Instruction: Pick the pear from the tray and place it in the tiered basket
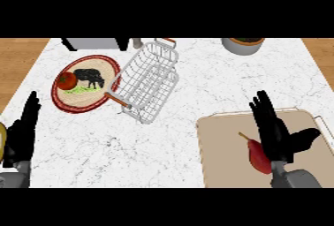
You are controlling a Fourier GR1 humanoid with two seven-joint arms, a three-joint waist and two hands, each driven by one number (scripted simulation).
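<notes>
Two black robot hands are showing straight, open fingers, the left robot hand (23, 132) resting at the white marble desk's (195, 79) left edge, the right robot hand (277, 137) hovering just beside the dark red pear (257, 159) lying on the flat beige tray (225, 154), the white wire tiered basket (146, 81) sitting farther back.

The right hand (277, 137) comes in from the lower edge on the grey right forearm (299, 178). Its fingers (263, 110) are straight and close together, pointing away from the robot. The thumb (306, 136) is spread out to the right of the palm. The left hand (21, 134) rests far to the left of it, open with fingers up, above the grey left forearm (14, 178).
</notes>
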